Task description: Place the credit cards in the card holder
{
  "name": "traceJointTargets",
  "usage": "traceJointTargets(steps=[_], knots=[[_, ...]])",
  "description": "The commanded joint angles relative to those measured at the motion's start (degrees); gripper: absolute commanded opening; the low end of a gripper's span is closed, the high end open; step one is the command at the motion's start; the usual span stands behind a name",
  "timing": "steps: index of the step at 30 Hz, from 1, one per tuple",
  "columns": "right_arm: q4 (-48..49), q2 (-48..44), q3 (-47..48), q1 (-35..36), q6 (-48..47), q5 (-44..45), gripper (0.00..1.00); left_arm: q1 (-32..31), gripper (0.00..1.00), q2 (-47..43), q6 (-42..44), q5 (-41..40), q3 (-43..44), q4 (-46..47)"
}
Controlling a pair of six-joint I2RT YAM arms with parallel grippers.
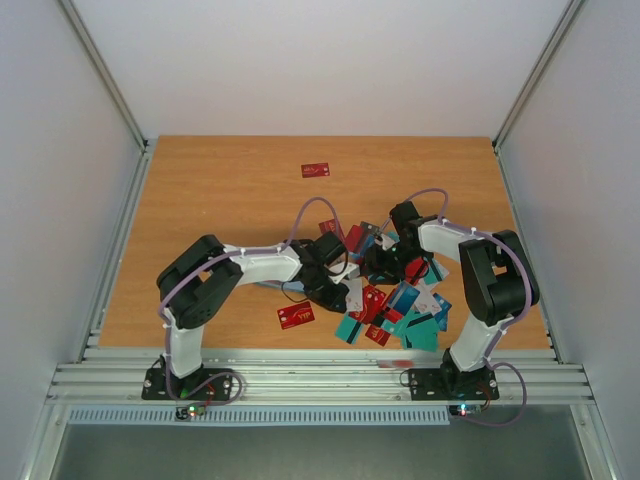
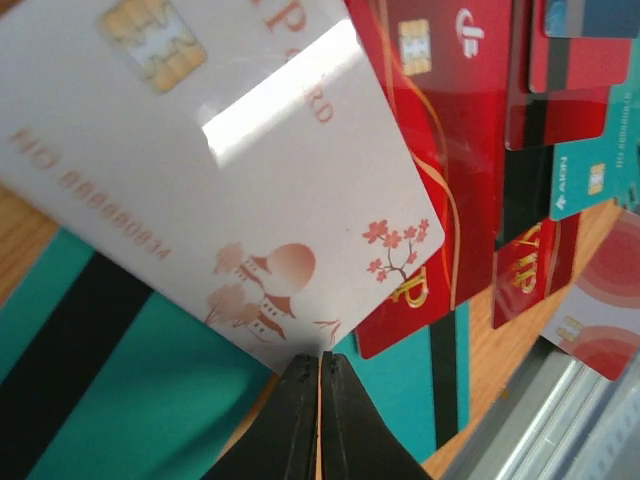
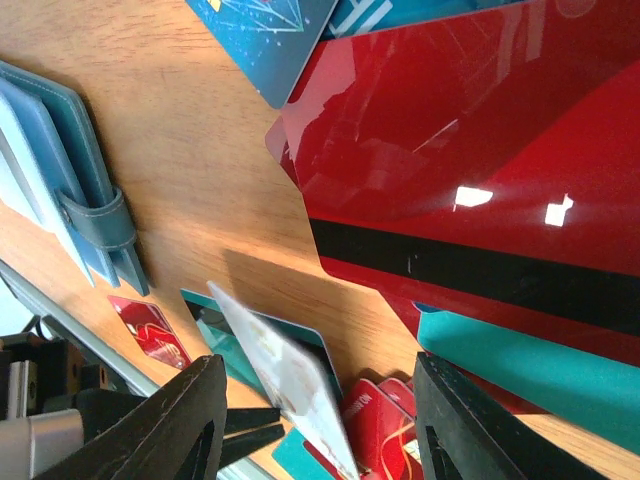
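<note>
My left gripper (image 2: 321,368) is shut on the corner of a white credit card (image 2: 220,170) with a chip and blossom print, holding it tilted above the pile. Under it lie a teal card with a dark stripe (image 2: 90,400) and red cards (image 2: 450,150). The right wrist view shows that white card (image 3: 290,385) standing on edge in front of my right gripper (image 3: 325,425), which is open and empty over the table. The card holder (image 3: 70,180), blue-grey with a strap, lies at that view's left edge. From above, both grippers meet over the scattered cards (image 1: 405,315).
A large red card with a black stripe (image 3: 480,170) lies close ahead of the right gripper. One red card (image 1: 315,170) lies alone far back, another (image 1: 295,316) near the front left. The metal front rail (image 1: 320,375) borders the table.
</note>
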Motion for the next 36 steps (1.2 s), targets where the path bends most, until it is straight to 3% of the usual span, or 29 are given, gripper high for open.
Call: traceJointTargets(steps=[1,26,30,36], knots=[[0.6,0.9,1.1,-0.1,-0.6,-0.2,0.53,-0.3,0.05,2.4,1.4,-0.3,1.2,0.6],[8.2,7.2,-1.4,-0.1,-3.9,-13.0,0.49,-0.3,0.04,4.5,3.6,-0.2,-2.7,1.4],[10.1,7.4,-2.9,-0.1,-3.8,-15.6,0.43,-0.3,0.04,4.4,3.7,-0.1,-2.7,1.6],[10.6,7.0,-4.7,-0.1,-3.3,-15.5,0.26,-0.2,0.04,4.3,3.8,-0.1,-3.0,1.9]])
